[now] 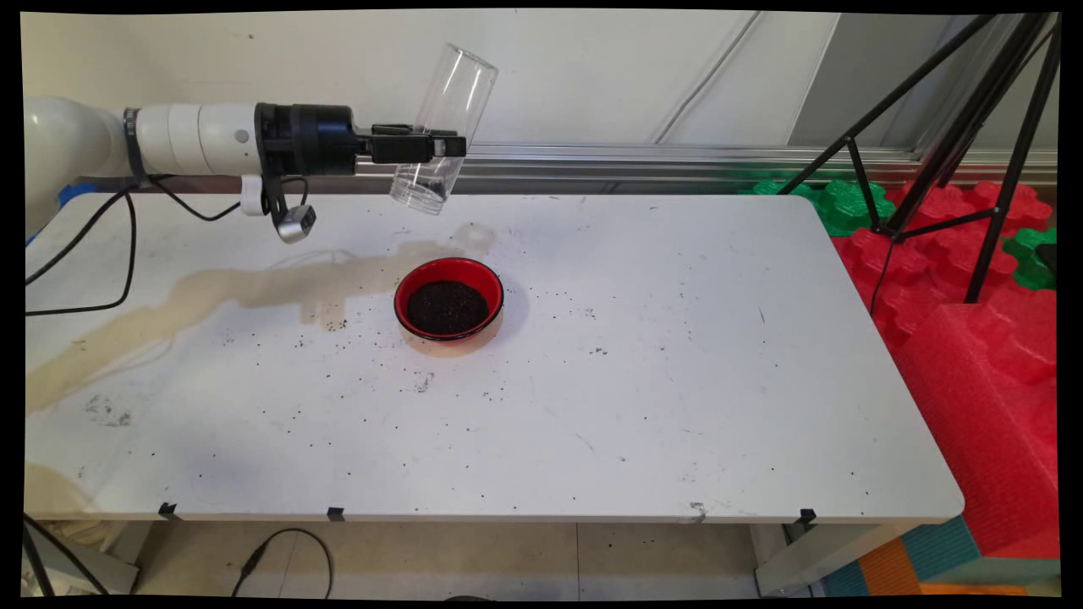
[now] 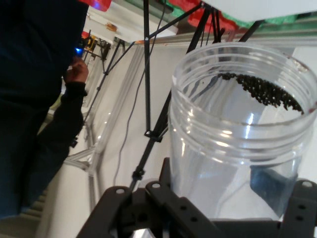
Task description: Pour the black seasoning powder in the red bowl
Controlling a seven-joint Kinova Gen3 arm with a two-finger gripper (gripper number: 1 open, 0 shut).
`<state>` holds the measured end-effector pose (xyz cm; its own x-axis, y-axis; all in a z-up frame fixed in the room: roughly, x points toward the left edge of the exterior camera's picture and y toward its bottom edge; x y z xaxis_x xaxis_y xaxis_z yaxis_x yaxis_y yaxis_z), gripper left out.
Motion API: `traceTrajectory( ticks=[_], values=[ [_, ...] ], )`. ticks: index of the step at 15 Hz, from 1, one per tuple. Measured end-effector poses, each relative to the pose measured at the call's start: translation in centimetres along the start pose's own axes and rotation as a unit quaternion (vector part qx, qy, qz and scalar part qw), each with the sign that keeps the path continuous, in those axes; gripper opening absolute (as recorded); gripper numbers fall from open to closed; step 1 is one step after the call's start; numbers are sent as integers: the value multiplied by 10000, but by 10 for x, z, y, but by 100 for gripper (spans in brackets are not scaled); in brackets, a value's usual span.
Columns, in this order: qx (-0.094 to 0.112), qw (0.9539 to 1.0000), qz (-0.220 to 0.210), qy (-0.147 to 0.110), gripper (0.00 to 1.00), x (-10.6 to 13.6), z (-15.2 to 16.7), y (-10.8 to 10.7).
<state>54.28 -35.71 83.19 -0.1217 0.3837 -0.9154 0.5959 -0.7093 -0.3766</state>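
Note:
My gripper (image 1: pixel 431 145) is shut on a clear plastic jar (image 1: pixel 444 127), held high over the table's (image 1: pixel 677 381) far side. The jar is tipped over, its threaded mouth pointing down and its base up and to the right. In the hand view the jar (image 2: pixel 237 148) fills the right half between the fingers (image 2: pixel 133 208), and a few dark grains (image 2: pixel 267 91) cling just inside its rim. Below the jar's mouth and a little nearer the camera, a red bowl (image 1: pixel 448 298) stands on the table, holding a heap of dark grains (image 1: pixel 446 306).
Loose dark grains (image 1: pixel 338 326) are scattered over the table around the bowl, and my arm's beige shadow (image 1: pixel 211 296) runs across its left side. A black tripod (image 1: pixel 973 127) and red and green foam blocks (image 1: pixel 973 338) stand to the right. A person in dark clothes (image 2: pixel 39 99) is behind.

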Motion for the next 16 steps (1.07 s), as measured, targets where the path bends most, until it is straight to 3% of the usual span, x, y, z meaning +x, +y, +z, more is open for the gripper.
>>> traceTrajectory(
  ticks=[6, 8, 12, 16],
  values=[
    [-215, 9963, -829, 108, 0, 5, -2, 9],
    [-304, 9920, -1215, 130, 0, 6, -2, 12],
    [-454, 9795, -1958, 140, 0, 6, -2, 16],
    [-607, 9597, -2741, 149, 0, 5, -2, 18]
  ],
)
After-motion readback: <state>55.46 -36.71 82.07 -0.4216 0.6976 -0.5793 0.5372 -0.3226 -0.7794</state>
